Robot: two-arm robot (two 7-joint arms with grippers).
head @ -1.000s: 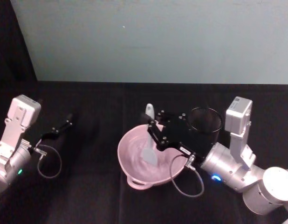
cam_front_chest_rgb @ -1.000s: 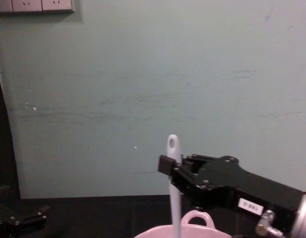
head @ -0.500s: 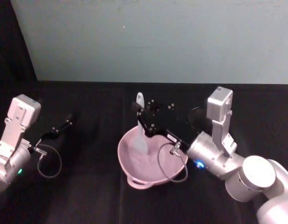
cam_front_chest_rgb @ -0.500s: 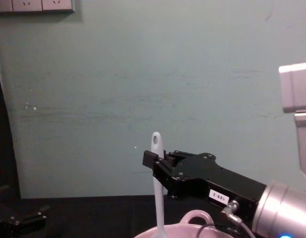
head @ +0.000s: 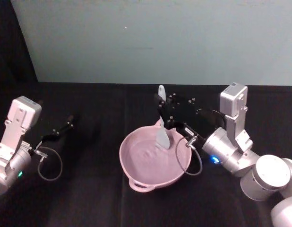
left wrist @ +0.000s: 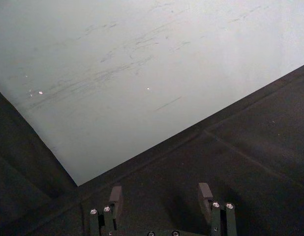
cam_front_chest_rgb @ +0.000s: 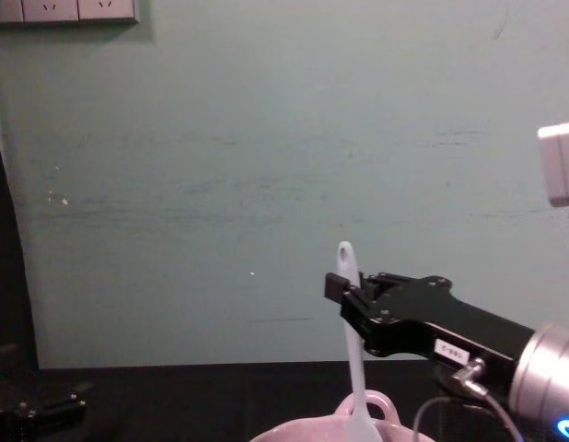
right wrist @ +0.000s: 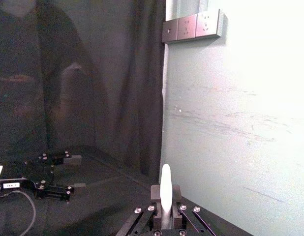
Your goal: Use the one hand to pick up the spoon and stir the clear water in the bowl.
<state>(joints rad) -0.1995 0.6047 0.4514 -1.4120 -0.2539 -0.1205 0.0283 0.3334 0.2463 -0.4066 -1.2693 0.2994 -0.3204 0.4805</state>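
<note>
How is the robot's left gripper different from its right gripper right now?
The left gripper is open and empty; the right gripper is shut on the long white plastic spoon. The left gripper sits off to the side; the right gripper is above the far edge of the pale pink round bowl, spoon head dipped inside. Both are black.

A pale green wall rises behind the black-clothed table. White wall sockets sit high on it, beside a dark curtain.
</note>
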